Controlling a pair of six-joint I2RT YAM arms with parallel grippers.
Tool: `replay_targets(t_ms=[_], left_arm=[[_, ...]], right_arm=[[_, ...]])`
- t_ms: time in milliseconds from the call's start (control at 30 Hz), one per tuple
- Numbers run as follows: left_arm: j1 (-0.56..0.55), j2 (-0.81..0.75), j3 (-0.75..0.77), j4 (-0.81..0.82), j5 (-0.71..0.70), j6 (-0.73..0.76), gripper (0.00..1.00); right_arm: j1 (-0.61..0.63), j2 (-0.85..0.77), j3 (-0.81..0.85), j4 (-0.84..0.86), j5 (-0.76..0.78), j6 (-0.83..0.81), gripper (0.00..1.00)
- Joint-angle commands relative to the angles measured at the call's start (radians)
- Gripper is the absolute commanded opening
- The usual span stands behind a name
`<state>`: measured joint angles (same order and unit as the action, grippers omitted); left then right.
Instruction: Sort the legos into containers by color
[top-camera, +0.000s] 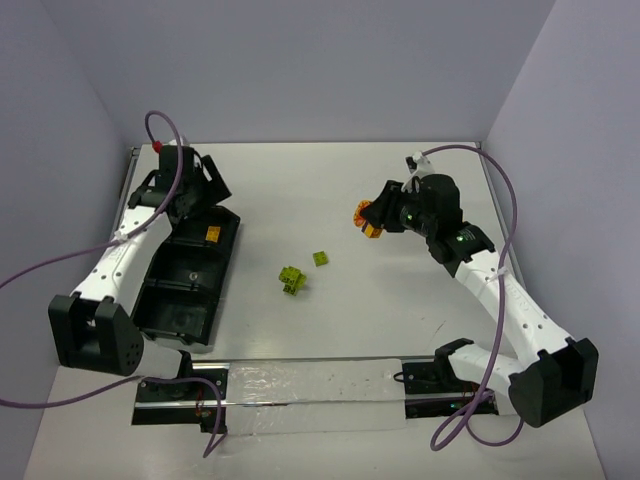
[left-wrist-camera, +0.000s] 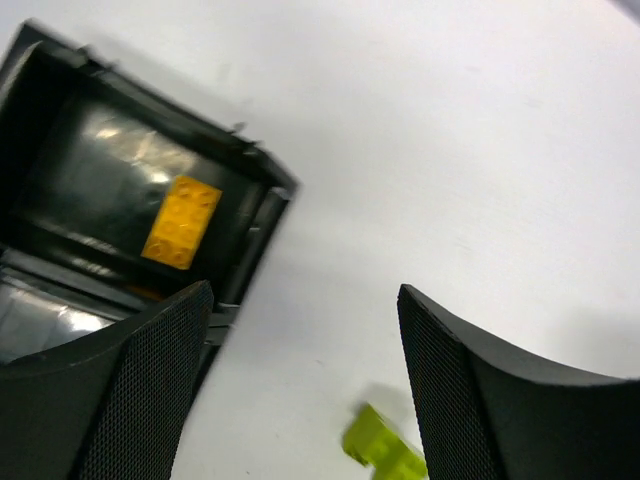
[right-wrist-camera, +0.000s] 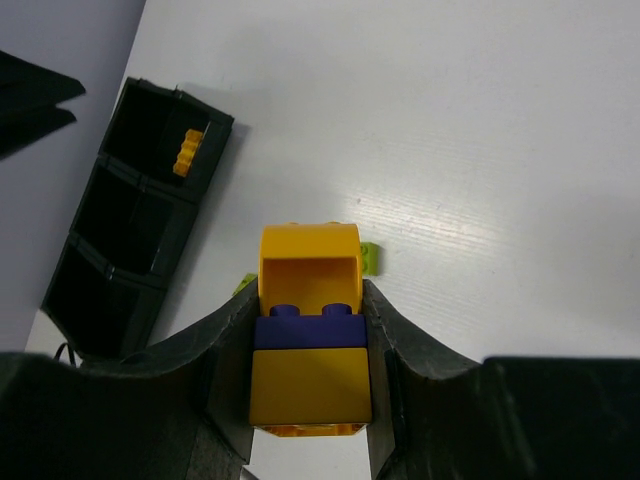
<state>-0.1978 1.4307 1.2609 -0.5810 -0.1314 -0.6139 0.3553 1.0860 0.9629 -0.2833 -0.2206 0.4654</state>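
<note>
Orange-yellow and blue-purple lego stack (right-wrist-camera: 308, 338) within right end effector (right-wrist-camera: 308, 298)

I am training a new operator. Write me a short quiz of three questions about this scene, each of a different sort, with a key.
1. True or false: the left gripper is shut on a brick.
2. What does the right gripper clamp? A) one lime-green brick; B) a stack of plastic bricks, orange-yellow, blue-purple, orange-yellow; C) nothing.
3. Which compartment of the long black plastic tray holds the single orange-yellow studded brick?

Key
1. False: its jaws stand open with nothing between them.
2. B.
3. The far end compartment, nearest the left gripper.
</note>
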Motion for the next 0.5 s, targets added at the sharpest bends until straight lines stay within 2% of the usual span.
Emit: replay_targets(t_ms=[0,200,333,467], left_arm=[[-0.007,-0.072,0.038,0.066,0.307,0.085,0.82],[-0.032,-0.116,-0.020,0.221,0.711,0.109,0.89],[-0.069,-0.119,-0.051,0.286,0.896,0.110,0.99],[-0.114,-0.109,-0.074,0.334,1.026,0.099,0.99]], right_arm=[[0.002,0.028,0.050,0.056,-0.107,-0.026,0.00],[0.011,0.052,0.063,0.107,-0.237,-0.016,0.00],[0.013,0.067,0.061,0.161,-0.381,-0.004,0.00],[0.016,0.072,0.053,0.232,-0.523,0.027,0.00]])
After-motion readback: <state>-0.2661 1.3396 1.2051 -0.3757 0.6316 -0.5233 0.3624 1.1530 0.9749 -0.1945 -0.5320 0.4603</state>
